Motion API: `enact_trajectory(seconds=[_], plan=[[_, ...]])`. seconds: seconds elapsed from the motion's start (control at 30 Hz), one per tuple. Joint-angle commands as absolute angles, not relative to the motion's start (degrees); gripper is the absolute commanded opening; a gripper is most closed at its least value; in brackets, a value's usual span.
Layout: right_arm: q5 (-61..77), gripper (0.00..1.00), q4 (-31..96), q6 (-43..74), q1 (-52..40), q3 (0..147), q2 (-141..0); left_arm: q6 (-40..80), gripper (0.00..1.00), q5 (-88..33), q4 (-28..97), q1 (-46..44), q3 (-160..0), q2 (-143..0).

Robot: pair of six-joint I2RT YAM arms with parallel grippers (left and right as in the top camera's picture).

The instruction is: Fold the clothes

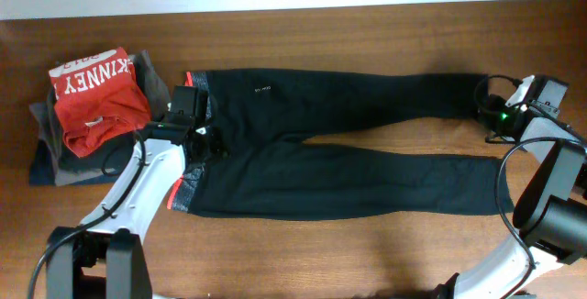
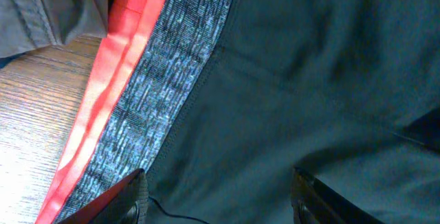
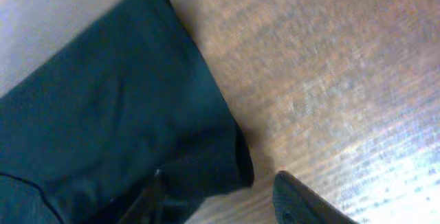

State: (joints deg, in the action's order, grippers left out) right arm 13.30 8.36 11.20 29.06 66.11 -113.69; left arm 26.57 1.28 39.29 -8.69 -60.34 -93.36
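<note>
Overhead: black pants lie flat on the wooden table, waistband at the left and 2 legs running right, the lower one reaching furthest. The left gripper sits over the middle of the waist and its arm covers part of the waistband. The right gripper is at the cuff end of the upper leg. Just beside the waistband on the left is a red T-shirt with white lettering, on top of folded grey and navy garments. Left wrist: the grey heathered band with its red-orange edge runs diagonally, bare wood to its left, and a grey garment corner is at the top left against the red edge. The 2 fingers stand wide apart over black fabric, clamping nothing. Right wrist: blurry. The cuff corner of the leg lies on wood. Jaws apart, 1 finger over bare table, the other over fabric, possibly touching it, cannot tell. The cuff edge lies between them, not pinched.
</note>
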Motion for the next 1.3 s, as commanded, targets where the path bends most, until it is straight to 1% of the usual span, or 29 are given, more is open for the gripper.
enact_trajectory(seconds=[0.0, 0.03, 0.13, 0.27, 0.3, 0.43, 0.53, 0.63, 0.73, 0.77, 0.8, 0.87, 0.9, 0.97, 1.0, 1.1, 1.27], plan=[[14.59, 0.39, 7.86, 10.92, 29.28, 66.48, -114.50, 26.04, 0.66, 1.45, 38.92, -8.84, -60.80, -96.03], [14.59, 0.28, 7.88, 10.92, 29.28, 66.48, -114.50, 26.02, 0.66, 1.45, 38.65, -8.84, -60.80, -97.25], [14.61, 0.18, 7.88, 10.94, 29.28, 66.48, -114.50, 26.02, 0.66, 1.45, 38.02, -8.84, -60.80, -99.00], [14.63, 0.08, 7.99, 10.92, 29.28, 66.50, -114.48, 26.02, 0.66, 1.48, 37.60, -8.84, -60.80, -100.25], [14.63, 0.04, 8.19, 10.92, 29.28, 66.52, -114.24, 26.02, 0.66, 1.45, 37.45, -8.84, -60.80, -100.36], [14.83, 0.04, 11.57, 10.94, 29.28, 67.31, -110.65, 26.00, 0.65, 1.50, 36.95, -8.84, -60.80, -100.36], [14.57, 0.04, 18.41, 10.96, 29.34, 69.58, -104.88, 26.00, 0.66, 1.50, 36.49, -8.84, -60.80, -100.36], [11.31, 0.04, 24.34, 11.77, 29.32, 72.18, -98.83, 26.00, 0.65, 1.93, 36.34, -8.84, -60.80, -100.36], [8.51, 0.04, 24.82, 12.05, 29.32, 73.91, -95.46, 26.02, 0.66, 2.79, 36.36, -8.84, -60.80, -100.36], [8.23, 0.04, 24.77, 12.03, 29.32, 74.15, -95.44, 26.02, 0.66, 2.79, 36.36, -8.84, -60.80, -100.36], [8.01, 0.07, 24.62, 12.05, 29.32, 74.32, -95.53, 26.00, 0.66, 2.79, 36.36, -8.84, -60.80, -100.36], [7.90, 0.15, 23.77, 12.05, 29.28, 74.30, -96.97, 26.02, 0.66, 2.79, 36.36, -8.84, -60.80, -100.36], [7.90, 0.22, 23.51, 12.05, 29.21, 74.30, -98.37, 26.02, 0.66, 2.76, 36.34, -8.86, -60.80, -100.36], [7.94, 0.43, 23.51, 12.05, 29.17, 74.30, -100.68, 26.02, 0.66, 2.76, 36.38, -8.84, -60.80, -100.36], [7.94, 0.45, 24.03, 12.05, 29.17, 74.30, -102.37, 26.02, 0.65, 2.76, 36.45, -8.86, -60.80, -100.36], [7.90, 0.48, 25.89, 12.05, 29.17, 74.30, -105.89, 26.02, 0.66, 2.74, 36.51, -8.86, -60.80, -100.36], [7.73, 0.51, 26.74, 12.03, 29.34, 74.30, -107.79, 26.02, 0.66, 2.76, 36.49, -8.84, -60.80, -100.36]])
